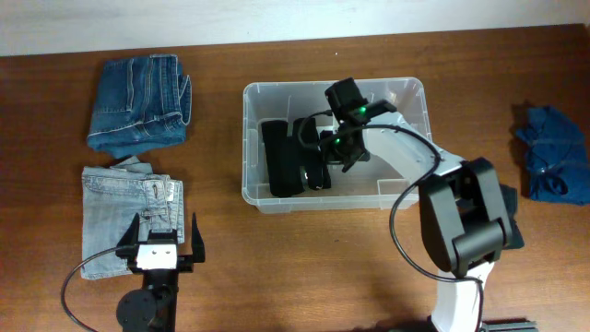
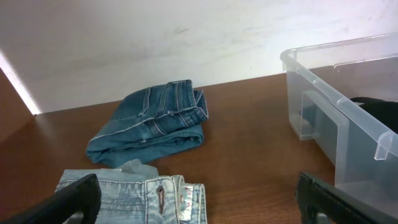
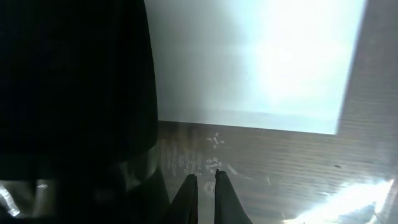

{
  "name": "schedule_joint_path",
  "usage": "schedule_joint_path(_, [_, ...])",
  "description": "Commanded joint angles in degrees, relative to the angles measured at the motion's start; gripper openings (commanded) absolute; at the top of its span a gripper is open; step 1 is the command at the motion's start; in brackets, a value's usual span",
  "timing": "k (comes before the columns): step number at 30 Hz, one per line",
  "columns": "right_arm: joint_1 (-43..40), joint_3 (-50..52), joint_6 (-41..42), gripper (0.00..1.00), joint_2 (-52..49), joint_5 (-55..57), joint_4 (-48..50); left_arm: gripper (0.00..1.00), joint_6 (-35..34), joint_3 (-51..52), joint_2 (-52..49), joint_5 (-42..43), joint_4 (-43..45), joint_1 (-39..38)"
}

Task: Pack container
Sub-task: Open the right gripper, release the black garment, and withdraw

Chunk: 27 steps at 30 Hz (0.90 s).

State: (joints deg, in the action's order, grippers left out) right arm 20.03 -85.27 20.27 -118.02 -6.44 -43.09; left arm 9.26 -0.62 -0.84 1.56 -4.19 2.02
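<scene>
The container (image 1: 406,92) sits mid-bench near the rear edge, with black cloth (image 1: 281,157) inside. The right gripper (image 3: 205,186) is down in it, jaws narrow and just closed, so placing looks unfinished. The left gripper (image 1: 164,242), wide, hovers over light jeans (image 1: 111,207) at the front-left corner. Next it needs lowering and closing.

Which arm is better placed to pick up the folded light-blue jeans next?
Left. The left hand is open right at the light-blue jeans; the right hand is down inside the container, beside black clothing.

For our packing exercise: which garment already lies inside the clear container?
The black garment, in the left half of the container. The dark jeans, pale jeans and blue garment lie outside on the table.
</scene>
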Motion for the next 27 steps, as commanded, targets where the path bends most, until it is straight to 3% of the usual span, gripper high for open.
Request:
schedule_joint_path(1, [1.33, 0.2, -0.55, 0.04, -0.48, 0.63, 0.48, 0.99, 0.72, 0.11, 0.55, 0.63, -0.39, 0.24])
schedule_joint_path(21, [3.19, 0.2, 0.33, 0.04, -0.48, -12.24, 3.45, 0.99, 0.72, 0.11, 0.55, 0.63, -0.39, 0.24])
schedule_joint_path(27, [3.1, -0.17, 0.31, 0.1, -0.33, -12.2, 2.95, 0.99, 0.72, 0.11, 0.55, 0.63, -0.39, 0.24])
